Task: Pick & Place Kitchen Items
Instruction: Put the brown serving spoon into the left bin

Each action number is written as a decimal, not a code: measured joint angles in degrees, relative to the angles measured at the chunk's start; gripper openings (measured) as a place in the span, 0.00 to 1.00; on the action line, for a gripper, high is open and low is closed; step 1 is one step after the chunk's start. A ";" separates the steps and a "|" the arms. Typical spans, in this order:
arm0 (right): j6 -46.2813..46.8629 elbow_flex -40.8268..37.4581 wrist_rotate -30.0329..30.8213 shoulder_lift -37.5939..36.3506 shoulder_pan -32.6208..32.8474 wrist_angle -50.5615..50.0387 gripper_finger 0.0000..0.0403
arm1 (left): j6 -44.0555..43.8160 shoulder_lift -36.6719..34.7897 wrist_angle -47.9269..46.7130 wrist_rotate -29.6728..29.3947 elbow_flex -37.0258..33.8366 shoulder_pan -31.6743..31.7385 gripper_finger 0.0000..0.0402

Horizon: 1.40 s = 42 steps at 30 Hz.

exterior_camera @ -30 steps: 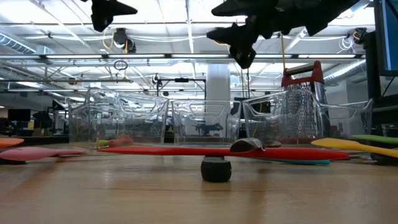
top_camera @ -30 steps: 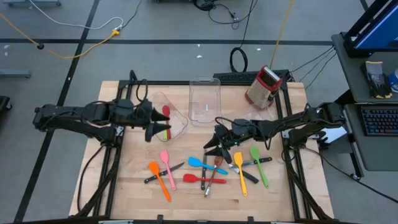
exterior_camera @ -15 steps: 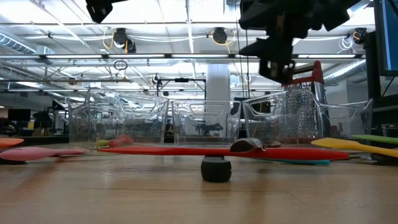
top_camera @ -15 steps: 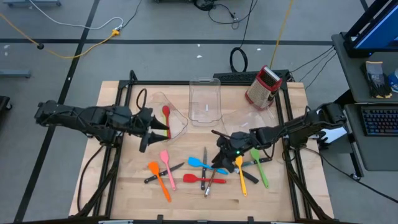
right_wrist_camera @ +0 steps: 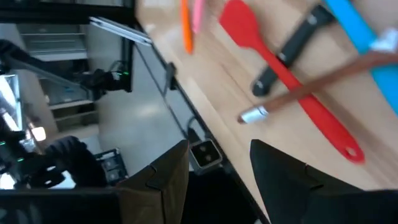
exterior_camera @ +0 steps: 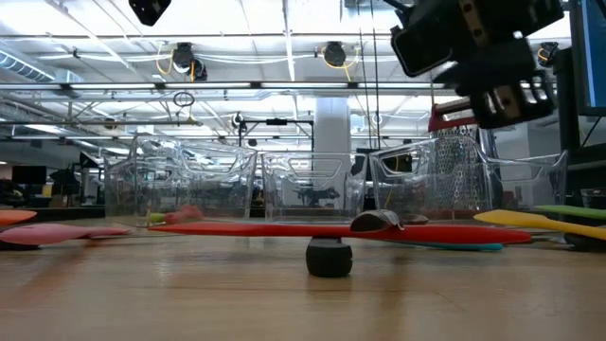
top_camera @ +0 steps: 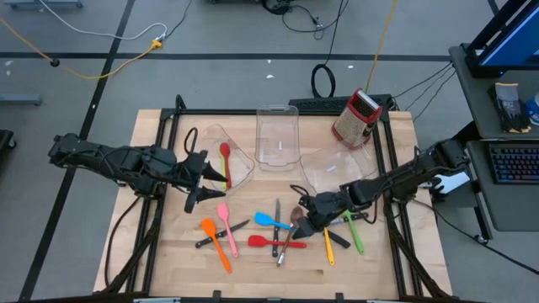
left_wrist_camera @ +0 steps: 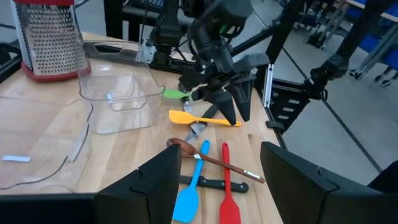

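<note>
Several utensils lie flat on the wooden table near its near edge: orange spatula (top_camera: 217, 242), pink spatula (top_camera: 225, 220), red spatula (top_camera: 268, 242), blue spatula (top_camera: 274, 220), brown spoon (top_camera: 290, 231), yellow spatula (top_camera: 327, 240), green spatula (top_camera: 352, 229) and black-handled knives (top_camera: 223, 231). A red spoon (top_camera: 225, 156) lies in the left clear bin (top_camera: 240, 168). My right gripper (top_camera: 301, 219) is open and hovers over the brown spoon and blue spatula; its wrist view shows the red spatula (right_wrist_camera: 280, 68) below. My left gripper (top_camera: 198, 183) is open beside the left bin, touching nothing.
Three clear plastic bins stand at the far half of the table: the left one, a middle one (top_camera: 277, 139) and a right one (top_camera: 328, 168). A red-topped metal grater (top_camera: 356, 118) stands at the far right. The black frame rails (top_camera: 392, 210) run along the table's sides.
My right gripper has moved toward the table's near edge and come over the pile of utensils by the brown spoon, staying open. My left gripper has drawn back a little from the left bin toward the near edge.
</note>
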 joint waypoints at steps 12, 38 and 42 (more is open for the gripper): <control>-9.51 0.00 -0.07 0.00 0.66 -3.01 0.41 | 0.80 0.00 1.53 0.69 -0.02 -0.02 0.56; 0.73 0.02 12.63 0.00 2.41 -0.06 0.41 | -5.30 -25.66 13.86 9.20 -26.58 -0.02 0.56; 7.98 0.02 15.54 0.00 3.90 -0.26 0.41 | -4.35 -29.81 10.19 9.85 -27.76 -0.02 0.56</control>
